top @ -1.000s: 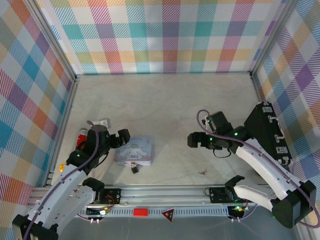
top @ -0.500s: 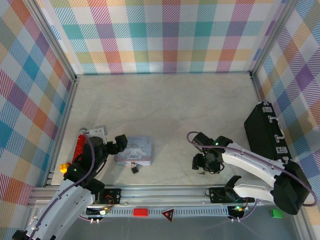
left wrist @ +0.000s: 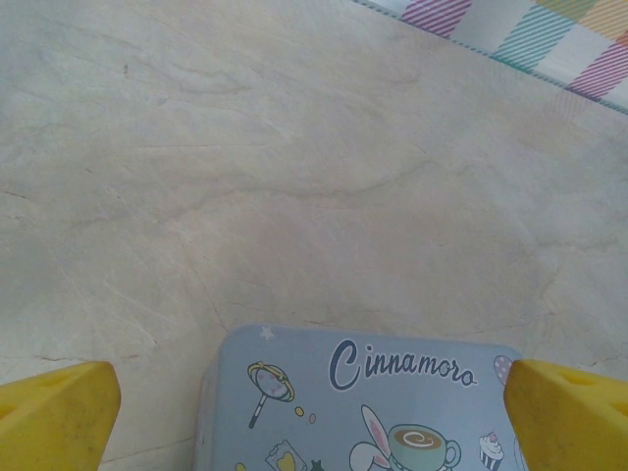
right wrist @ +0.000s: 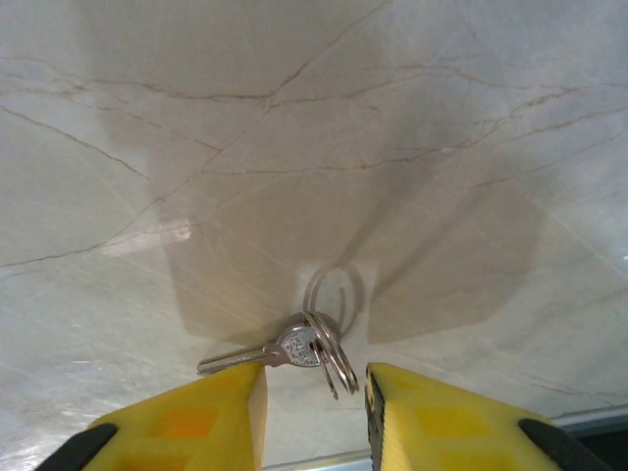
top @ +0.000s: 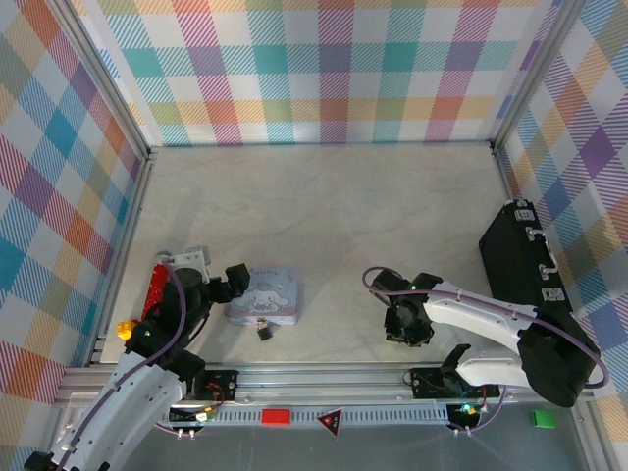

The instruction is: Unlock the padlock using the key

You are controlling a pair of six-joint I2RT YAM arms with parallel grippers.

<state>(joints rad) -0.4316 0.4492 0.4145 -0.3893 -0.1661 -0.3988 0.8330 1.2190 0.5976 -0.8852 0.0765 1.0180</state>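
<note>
At near right, the right gripper (right wrist: 314,385) is hanging low over the pale, veined tabletop (right wrist: 294,118), its blocky yellow fingers (right wrist: 196,417) slightly apart, straddling the round head and wire rings of the slim metal key (right wrist: 282,350). At near left, the left gripper (left wrist: 314,402) is gaping wide above the rectangular pastel tin (left wrist: 422,378); the small dark padlock (top: 265,334) is lying just beside the tin's near edge.

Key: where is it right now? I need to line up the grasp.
The key lies flat on the table, on its near right side. In the right wrist view it sits just at the open fingertips of the right gripper.
</note>
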